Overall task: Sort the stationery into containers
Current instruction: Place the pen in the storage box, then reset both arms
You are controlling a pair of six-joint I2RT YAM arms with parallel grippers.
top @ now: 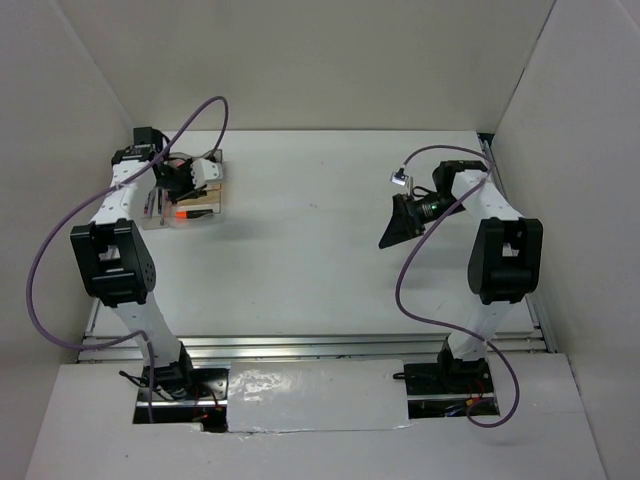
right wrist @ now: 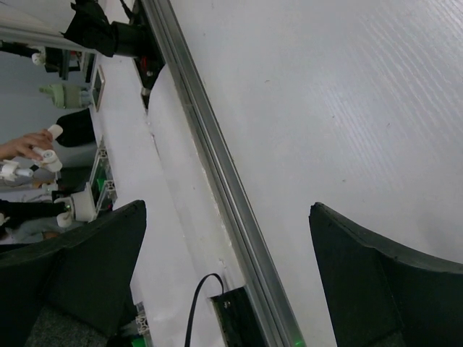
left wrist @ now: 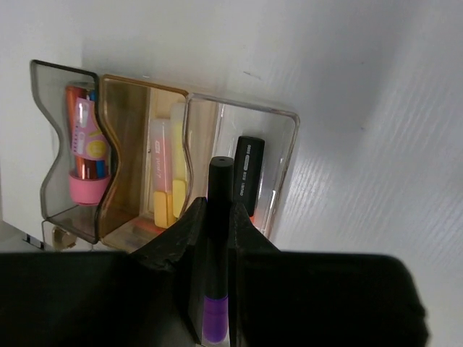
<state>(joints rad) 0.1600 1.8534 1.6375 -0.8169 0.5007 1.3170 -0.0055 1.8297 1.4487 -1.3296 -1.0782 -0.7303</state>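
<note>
Several pieces of stationery are seen lying inside the clear plastic rectangular organiser tray (left wrist: 288, 144) with the brownish bottom, which is set near the far left corner of the white worktop (top: 310, 230). A pink-capped tube (left wrist: 87, 152) is housed in one end compartment. A yellow-pink marker (left wrist: 159, 166) and a pale yellow stick (left wrist: 178, 159) are laid side by side in the middle one. An orange-capped black highlighter (left wrist: 248, 173) is placed in the other end compartment. Something orange is glimpsed in a further compartment, but it is too hidden to be named.

A black-bodied purple marker (left wrist: 219, 195) is clamped lengthwise between the fingers of the left hand (left wrist: 218, 224). It is held above the tray, with its black end aimed towards the highlighter's compartment, and whether it touches the tray cannot be told. The right hand (right wrist: 226, 238) is held over bare worktop near the right edge, well apart from the tray, with its fingers spread wide and nothing between them.

No loose stationery is seen on the worktop in the overhead view, so the sorting is judged to be nearly finished. The gripped marker is taken to be the last piece outstanding, or one of the last. What is left, by this reading, is for it to be lowered into a compartment and released. The space beside the highlighter looks narrow, so a careful alignment with the tray's walls would be called for.
</note>
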